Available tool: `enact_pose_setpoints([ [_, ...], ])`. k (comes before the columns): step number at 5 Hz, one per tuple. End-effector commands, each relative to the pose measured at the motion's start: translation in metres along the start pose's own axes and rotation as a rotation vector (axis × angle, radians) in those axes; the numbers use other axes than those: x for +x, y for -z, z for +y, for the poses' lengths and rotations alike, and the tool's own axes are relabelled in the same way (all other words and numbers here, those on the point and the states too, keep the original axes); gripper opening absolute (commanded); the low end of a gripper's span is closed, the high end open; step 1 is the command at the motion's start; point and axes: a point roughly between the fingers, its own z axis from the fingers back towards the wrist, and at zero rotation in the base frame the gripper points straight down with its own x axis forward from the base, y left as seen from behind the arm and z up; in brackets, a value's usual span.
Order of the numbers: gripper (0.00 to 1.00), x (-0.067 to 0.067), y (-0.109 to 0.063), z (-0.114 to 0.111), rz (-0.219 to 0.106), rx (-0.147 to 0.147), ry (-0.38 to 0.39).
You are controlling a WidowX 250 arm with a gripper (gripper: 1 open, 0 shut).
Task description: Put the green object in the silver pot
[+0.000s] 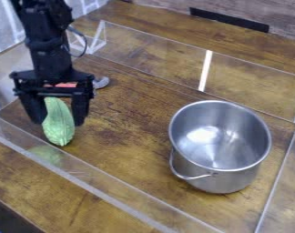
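Note:
The green object, a light green bumpy oblong vegetable, lies on the wooden table at the left, pointing roughly toward the front edge. My gripper hangs straight down over its far end, open, with one black finger on each side of it and no grip showing. The silver pot stands upright and empty at the right, well apart from the gripper, its small handle facing the front.
A red-handled utensil lies behind the gripper, mostly hidden by it. Clear plastic walls ring the wooden table on all sides. A black strip runs along the back.

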Motion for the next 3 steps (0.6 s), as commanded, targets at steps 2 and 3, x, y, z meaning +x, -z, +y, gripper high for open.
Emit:
enact_pose_setpoints([
  [2,1.00,0.0090,0.0166,0.0141,-0.078,-0.038,-0.099],
  [3,1.00,0.0091,0.0159,0.0163,-0.083,-0.057,-0.130],
])
